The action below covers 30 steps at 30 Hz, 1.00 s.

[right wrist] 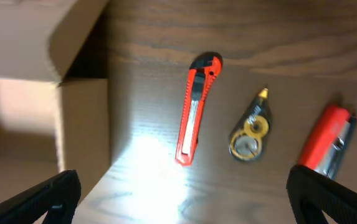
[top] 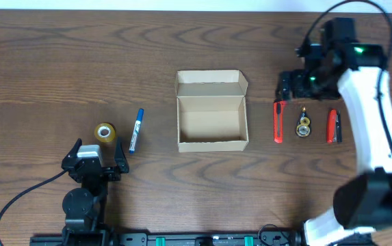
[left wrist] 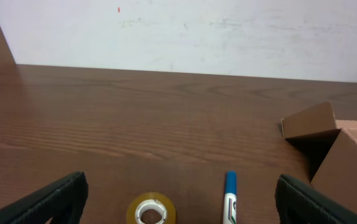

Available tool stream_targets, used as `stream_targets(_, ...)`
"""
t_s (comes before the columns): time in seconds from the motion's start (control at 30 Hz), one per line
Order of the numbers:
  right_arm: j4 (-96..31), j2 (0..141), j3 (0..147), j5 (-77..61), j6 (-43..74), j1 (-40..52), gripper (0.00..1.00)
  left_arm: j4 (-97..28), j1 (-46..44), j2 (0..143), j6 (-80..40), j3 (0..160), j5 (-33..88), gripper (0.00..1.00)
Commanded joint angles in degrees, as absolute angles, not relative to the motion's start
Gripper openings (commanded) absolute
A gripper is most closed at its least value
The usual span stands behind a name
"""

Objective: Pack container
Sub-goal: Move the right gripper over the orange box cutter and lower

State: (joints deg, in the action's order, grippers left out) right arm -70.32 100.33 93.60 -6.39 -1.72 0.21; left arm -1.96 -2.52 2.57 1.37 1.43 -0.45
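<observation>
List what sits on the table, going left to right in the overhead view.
yellow tape roll → blue marker → open cardboard box → red box cutter → small yellow-and-black dispenser → red-and-black object

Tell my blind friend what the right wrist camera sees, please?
Three small things lie in a row on the dark wooden table: a red and black box cutter, a yellow and clear pointed gadget and a red and grey tool. The open tan cardboard box stands at the left, and two black fingers spread wide at the bottom corners.

Open box (top: 211, 119), tape roll (top: 105, 132) beside blue marker (top: 136, 130)
</observation>
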Motion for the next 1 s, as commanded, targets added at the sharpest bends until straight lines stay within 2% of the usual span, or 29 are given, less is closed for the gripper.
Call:
stream_targets(0.0,-68.8,104.7,94.3,-4.3,0.4,1.4,0.99,-4.1,-2.6,2.6,1.8,0.3,-2.1,0.95)
stream_targets(0.27,-64.1,112.5,94.3,-4.5,0.4,1.6,0.96,-4.1,-2.6,2.6,1.7,0.3,-2.2,0.95)
stream_targets(0.37,-63.1,114.3,93.6,-4.4,0.4,2.2,0.87,-4.1,-2.6,2.6,1.7,0.3,-2.6,0.95)
stream_targets(0.97,-55.8,109.1,78.1,-4.8,4.1,4.7,0.84,-4.0,-2.6,2.6,1.7,0.3,-3.2,0.95)
